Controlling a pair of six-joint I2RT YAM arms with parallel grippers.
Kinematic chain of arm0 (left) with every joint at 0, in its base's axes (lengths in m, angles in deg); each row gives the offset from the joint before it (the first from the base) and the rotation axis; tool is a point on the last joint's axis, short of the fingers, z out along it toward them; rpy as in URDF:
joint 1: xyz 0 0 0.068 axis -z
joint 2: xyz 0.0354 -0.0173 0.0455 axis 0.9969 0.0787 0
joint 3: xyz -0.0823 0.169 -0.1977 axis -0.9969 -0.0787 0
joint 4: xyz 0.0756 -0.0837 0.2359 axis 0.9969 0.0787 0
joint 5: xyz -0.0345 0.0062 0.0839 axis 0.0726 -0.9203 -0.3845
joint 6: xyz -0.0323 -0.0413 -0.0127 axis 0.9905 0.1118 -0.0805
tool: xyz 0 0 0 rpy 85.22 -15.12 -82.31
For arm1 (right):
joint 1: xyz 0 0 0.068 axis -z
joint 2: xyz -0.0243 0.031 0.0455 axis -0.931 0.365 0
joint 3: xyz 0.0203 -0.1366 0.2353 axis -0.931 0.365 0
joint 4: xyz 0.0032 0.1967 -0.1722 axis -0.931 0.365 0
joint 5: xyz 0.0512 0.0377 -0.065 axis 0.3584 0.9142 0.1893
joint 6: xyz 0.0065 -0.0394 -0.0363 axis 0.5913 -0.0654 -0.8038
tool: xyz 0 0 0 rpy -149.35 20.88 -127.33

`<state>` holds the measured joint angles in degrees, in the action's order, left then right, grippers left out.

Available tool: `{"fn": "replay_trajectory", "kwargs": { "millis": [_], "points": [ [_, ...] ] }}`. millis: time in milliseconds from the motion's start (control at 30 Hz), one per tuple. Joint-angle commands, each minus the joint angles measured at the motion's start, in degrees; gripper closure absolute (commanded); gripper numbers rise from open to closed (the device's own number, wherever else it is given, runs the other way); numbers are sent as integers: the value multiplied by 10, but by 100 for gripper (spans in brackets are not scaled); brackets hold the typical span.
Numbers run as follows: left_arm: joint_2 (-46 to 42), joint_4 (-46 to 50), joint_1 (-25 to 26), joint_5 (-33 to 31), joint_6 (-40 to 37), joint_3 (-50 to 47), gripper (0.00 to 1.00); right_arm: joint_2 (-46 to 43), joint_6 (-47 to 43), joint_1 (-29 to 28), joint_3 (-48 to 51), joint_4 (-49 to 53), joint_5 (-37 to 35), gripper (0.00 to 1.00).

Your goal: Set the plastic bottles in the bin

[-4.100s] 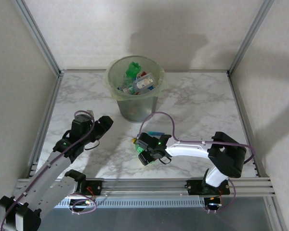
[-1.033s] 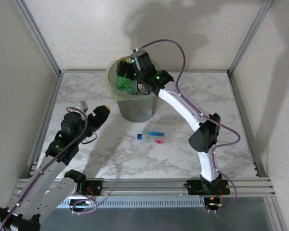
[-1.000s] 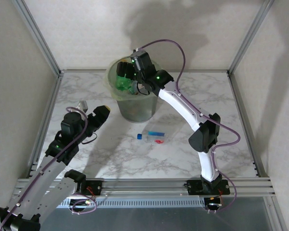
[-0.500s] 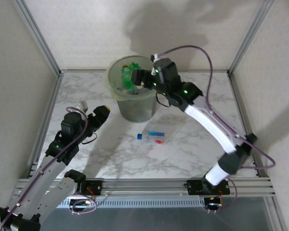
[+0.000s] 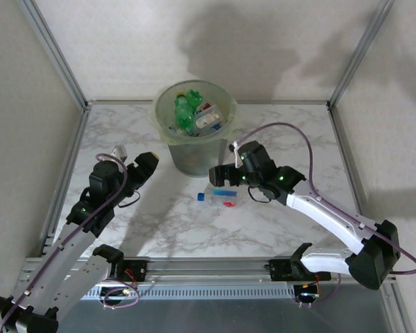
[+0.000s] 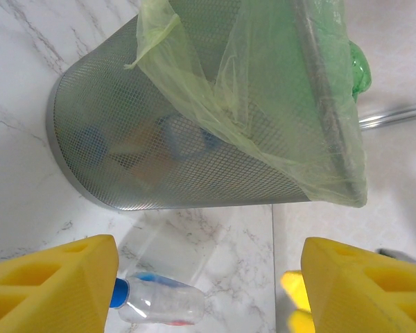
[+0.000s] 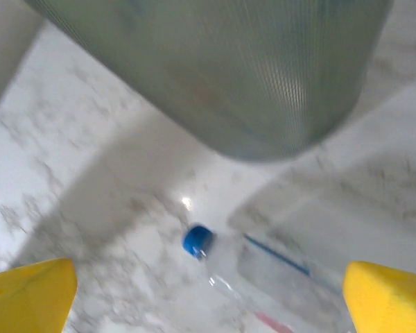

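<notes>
The bin (image 5: 194, 158) stands just behind the lying bottle (image 5: 222, 198); bare table (image 5: 163, 223) lies open on its near side.

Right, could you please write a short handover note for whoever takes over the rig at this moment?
Left tool: open and empty, to the left of the bin.
Right tool: open and empty, hovering over the one bottle on the table.
Bin: upright at the back of the table, several bottles inside, a green one on top.
Done: those bottles are in the bin.
Left: the clear bottle with the blue cap lies on its side just in front of the bin; it needs picking up and dropping in.
</notes>
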<state>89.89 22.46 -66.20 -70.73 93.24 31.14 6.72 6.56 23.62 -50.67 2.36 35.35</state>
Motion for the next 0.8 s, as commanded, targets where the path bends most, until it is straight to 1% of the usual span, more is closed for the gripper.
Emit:
{"fn": "replay_trajectory", "kwargs": {
  "millis": [0,133,300,533,767],
  "points": [
    [-8,6,-2,0,3,-1,30,-5,-2,6,43,-43,16,1],
    [-10,7,-2,0,6,-4,30,23,-16,7,75,-57,12,1],
    [-8,5,-2,4,7,-9,30,67,-30,6,82,-59,-9,1],
    [-12,-4,-1,7,15,-26,30,106,-20,1,92,-85,-31,1],
    [-4,-6,-1,15,13,-17,30,132,-10,-8,105,-109,-44,2]
  ]
}}
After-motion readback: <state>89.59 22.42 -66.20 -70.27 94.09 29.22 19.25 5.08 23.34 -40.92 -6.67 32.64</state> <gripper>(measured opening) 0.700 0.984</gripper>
